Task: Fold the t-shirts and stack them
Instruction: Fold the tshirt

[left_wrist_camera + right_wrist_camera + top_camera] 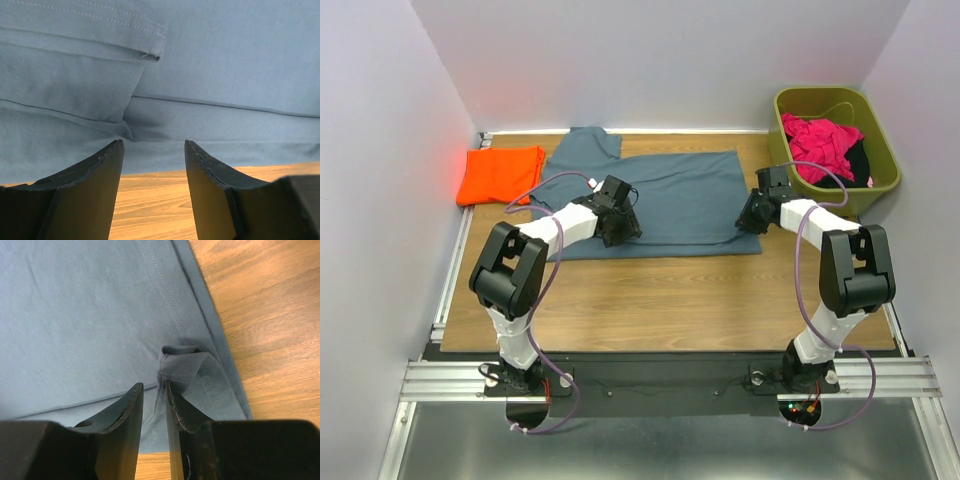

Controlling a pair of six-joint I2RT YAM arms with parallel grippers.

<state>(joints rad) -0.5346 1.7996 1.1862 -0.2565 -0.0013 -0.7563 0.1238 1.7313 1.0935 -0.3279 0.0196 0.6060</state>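
A: Where's the cloth?

B: Slate blue-grey t-shirt lies spread flat on the wooden table, mid to far. The orange t-shirt is folded at far left, just beside the grey one's sleeve. A green bin at far right holds pink and black clothes.

A: Grippers?

B: Right gripper: fingers nearly together, with a ridge of hem at the shirt's near right corner pinched between them. Left gripper: fingers apart, low at the near edge toward the left, bare wood just below them. It holds nothing.

A: Step?

B: My guess is it's securing both near-edge grips for a fold toward the far side. One side has its grip, the other doesn't.

A: How to do it well?

B: The left should drop so one finger slips under the edge. Cloth is doubled there, so it should close on all the layers.
- Lift both ends together and level, keeping the edge taut between them.
- Carry it far and lay it edge on edge.
- The right pinch looks shallow, so go slowly or it may slip.
- Don't drag the sleeve into the orange one.
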